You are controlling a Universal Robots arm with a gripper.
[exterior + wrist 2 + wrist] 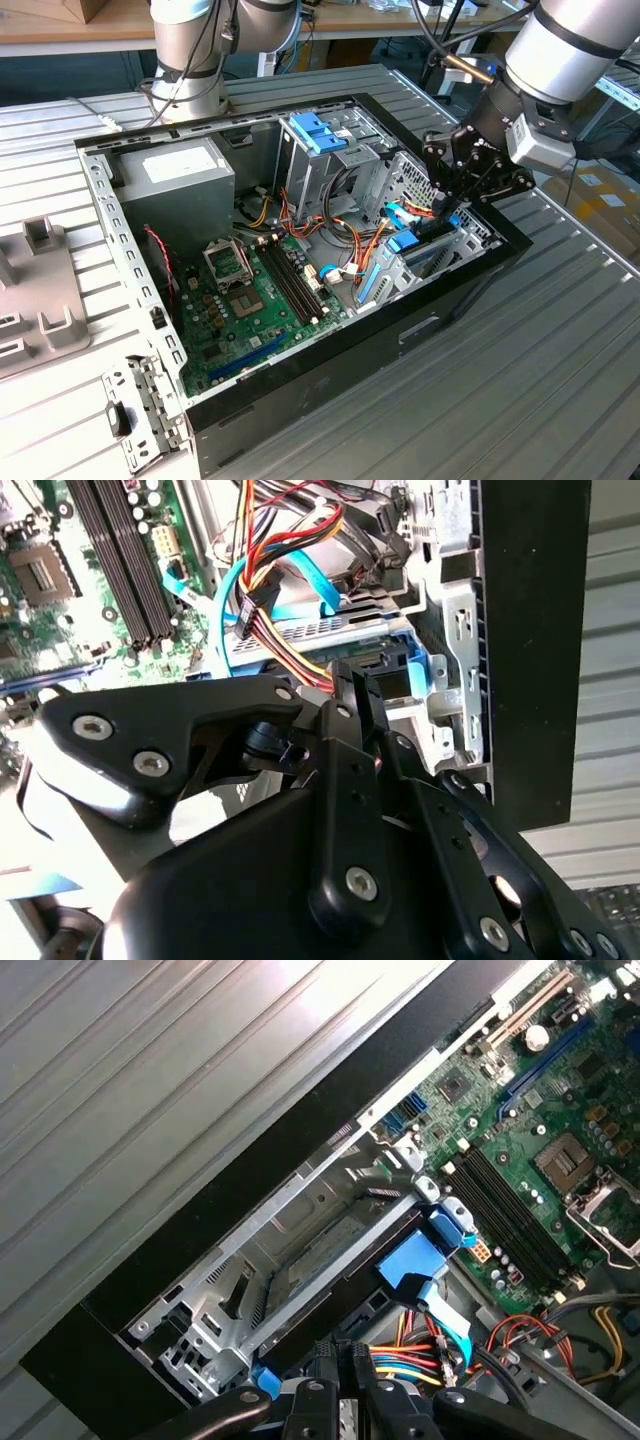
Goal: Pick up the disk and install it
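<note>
Gripper [450, 205] down at the drive cage [440, 240], fingers [340, 1380] drawn close together, something thin apparently clamped. Sat right beside the disk [330, 1260], already lying in the cage inside the open computer case [120, 230], blue tab [415, 1260] facing the motherboard [250, 310]. Bundle of coloured wires [275, 630] running just beside the fingertips

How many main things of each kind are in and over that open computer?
computer case: 1
green motherboard: 1
grey power supply: 1
pale blue latch: 1
disk in its blue carrier: 1
gripper: 1
Total: 6
</note>
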